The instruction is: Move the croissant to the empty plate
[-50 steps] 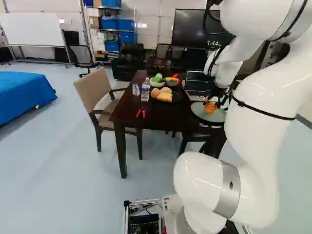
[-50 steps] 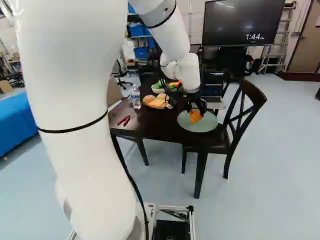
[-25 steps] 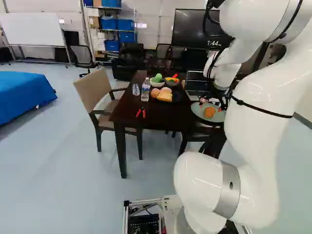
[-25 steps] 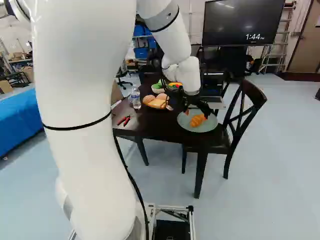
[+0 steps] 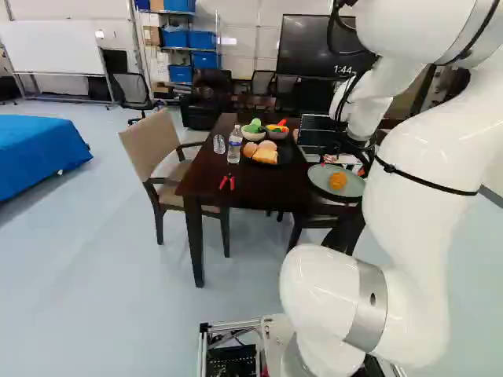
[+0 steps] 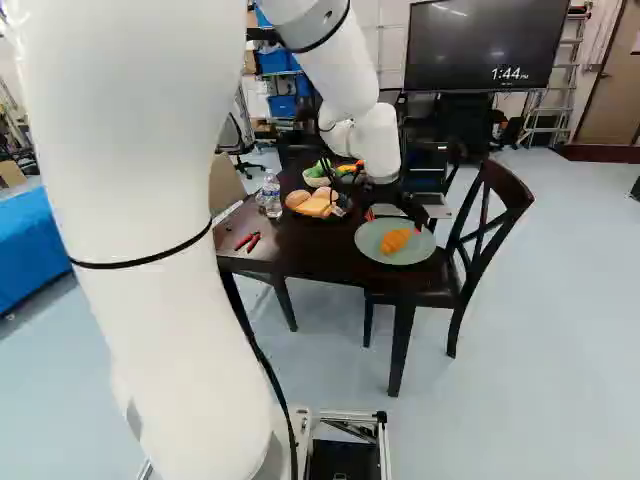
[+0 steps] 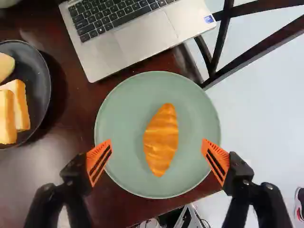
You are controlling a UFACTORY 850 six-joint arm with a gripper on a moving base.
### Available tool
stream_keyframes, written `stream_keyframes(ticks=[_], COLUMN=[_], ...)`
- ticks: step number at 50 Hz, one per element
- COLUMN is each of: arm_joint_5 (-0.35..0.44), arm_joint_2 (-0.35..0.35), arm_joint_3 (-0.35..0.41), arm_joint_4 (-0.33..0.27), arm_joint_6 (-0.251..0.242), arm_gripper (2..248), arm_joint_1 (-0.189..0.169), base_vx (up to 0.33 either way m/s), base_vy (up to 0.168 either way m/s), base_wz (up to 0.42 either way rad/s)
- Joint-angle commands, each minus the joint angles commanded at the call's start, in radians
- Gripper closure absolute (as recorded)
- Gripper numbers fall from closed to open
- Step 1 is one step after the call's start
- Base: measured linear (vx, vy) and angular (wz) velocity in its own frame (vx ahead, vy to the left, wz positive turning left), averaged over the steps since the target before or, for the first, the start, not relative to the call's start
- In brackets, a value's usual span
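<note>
Croissant (image 7: 161,140) lying on the pale green plate (image 7: 128,104), gripper (image 6: 400,215) spread wide above

Clock directions run around the pale green plate, twelve o'clock pointing straight away from the base. The white arm (image 6: 150,200) reaches out from the base, at six o'clock, to the dark table (image 5: 236,184). The tan armchair (image 5: 149,145) stands at ten o'clock, and the dark chair (image 6: 510,190) with a crossed back at three. A silver laptop (image 7: 147,28) sits at about one o'clock, just beyond the plate.

The gripper's two fingers stand far apart and hold nothing. In the wrist view, with straight ahead of the gripper as twelve, the orange pads (image 7: 99,159) are at the croissant's eight and four o'clock, apart from it.

Back on the table's clock, the dark plate (image 7: 40,80), carrying bread (image 7: 19,102), is at ten, with two bowls (image 5: 253,135) behind it toward eleven. The clear bottle (image 5: 235,145) stands upright at ten, farther out than the bread. The croissant rests near the middle of the pale green plate, its ends toward twelve and six in the wrist view. Smallest is a red-handled tool (image 6: 248,242) at nine, near the table's edge; it looks like pliers, though the view is too small to be sure.
</note>
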Motion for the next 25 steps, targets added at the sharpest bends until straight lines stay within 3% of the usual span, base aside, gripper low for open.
stream_keyframes(ticks=[9, 25], arm_joint_5=[0.0, 0.0], arm_joint_2=[0.032, 0.114], arm_joint_3=[0.011, 0.056], arm_joint_4=[0.0, 0.0], arm_joint_6=[0.0, 0.0], arm_gripper=[3, 3], arm_joint_1=[0.007, 0.051], base_vx=[0.0, 0.0], base_vy=[0.0, 0.0], base_wz=[0.0, 0.0])
